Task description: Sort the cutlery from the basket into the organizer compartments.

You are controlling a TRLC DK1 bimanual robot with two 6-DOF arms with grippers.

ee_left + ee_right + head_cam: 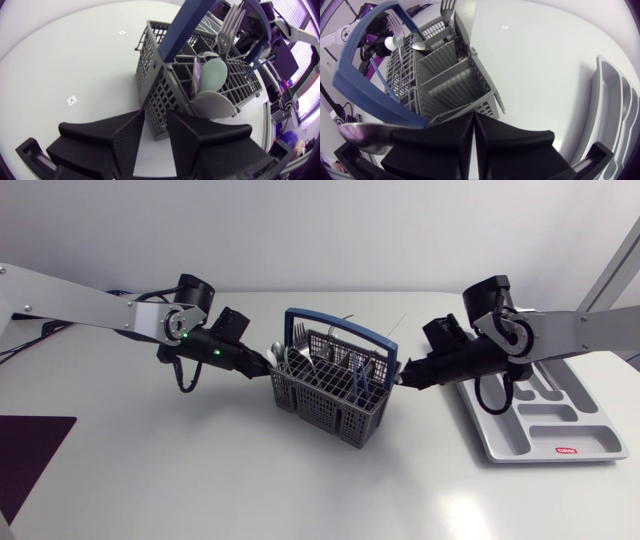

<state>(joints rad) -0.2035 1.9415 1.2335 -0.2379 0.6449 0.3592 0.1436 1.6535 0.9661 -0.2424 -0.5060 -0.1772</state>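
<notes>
- Grey basket (pixel 335 405) w/ blue handle (pixel 345 327) stands mid-worktop (pixel 200 470); cutlery (pixel 305 358) upright inside, incl. spoons (pixel 214 75) and a fork (pixel 231 22).
- L tool (pixel 155 142) at the basket's left end, just short of its corner; fingers (pixel 127 137) spread, gripping nothing.
- R tool (pixel 473 132) at the basket's right end, close to its wall; fingers pressed together; a shiny metal piece (pixel 362 136) shows beside it; can't tell whether it's held.
- Grey organizer (pixel 500 442) lies flat on the worktop's right side, apart from the basket, partly under the R arm; its compartments hold no cutlery where visible.
</notes>
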